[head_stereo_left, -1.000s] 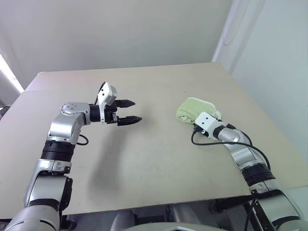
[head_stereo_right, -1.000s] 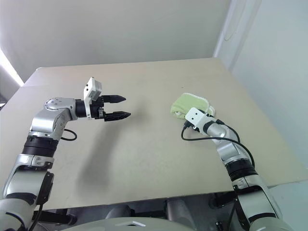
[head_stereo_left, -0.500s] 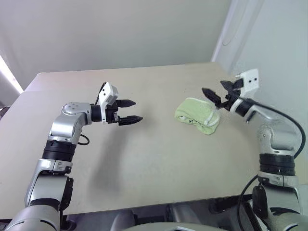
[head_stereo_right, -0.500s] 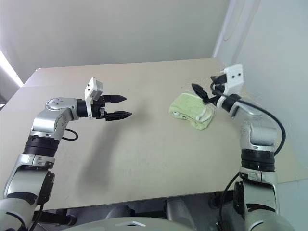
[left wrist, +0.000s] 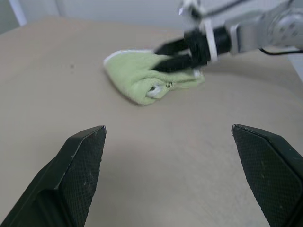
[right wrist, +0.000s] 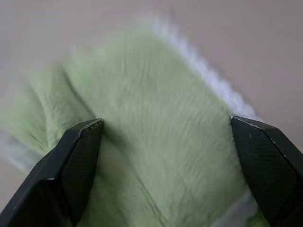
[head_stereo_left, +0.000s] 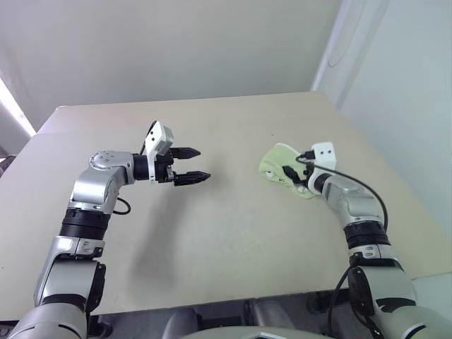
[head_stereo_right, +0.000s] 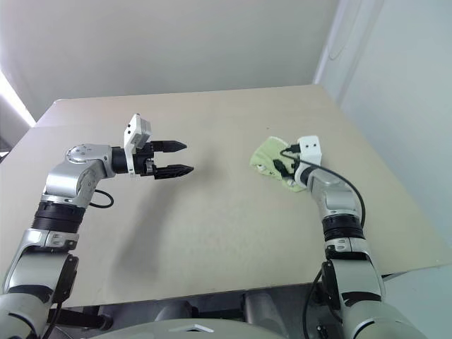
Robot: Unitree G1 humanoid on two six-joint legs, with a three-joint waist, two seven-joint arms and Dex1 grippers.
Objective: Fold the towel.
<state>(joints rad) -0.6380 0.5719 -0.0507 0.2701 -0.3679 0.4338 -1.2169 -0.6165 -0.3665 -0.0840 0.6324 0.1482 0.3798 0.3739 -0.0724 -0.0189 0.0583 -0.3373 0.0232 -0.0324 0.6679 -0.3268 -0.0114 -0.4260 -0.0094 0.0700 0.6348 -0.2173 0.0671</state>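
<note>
Fingers on the left gripper [head_stereo_left: 195, 164] are spread wide with nothing between them, hanging above the table [head_stereo_left: 212, 233] and pointing across toward the towel [left wrist: 142, 80]. From these tips the towel lies well apart, straight ahead, bunched into a small lump with its white edge on the far side.

Right gripper [head_stereo_right: 281, 168] also stands wide open, tips right at the towel. In its wrist view green cloth spans the whole gap between the two fingers [right wrist: 71, 161], so I read the jaws as straddling the lump, not clamped on it; whether the pads touch it I can't say.

My call: the right arm is far nearer, so the next grab is its job. The lump's long axis seems to run roughly across the right fingers' gap.
</note>
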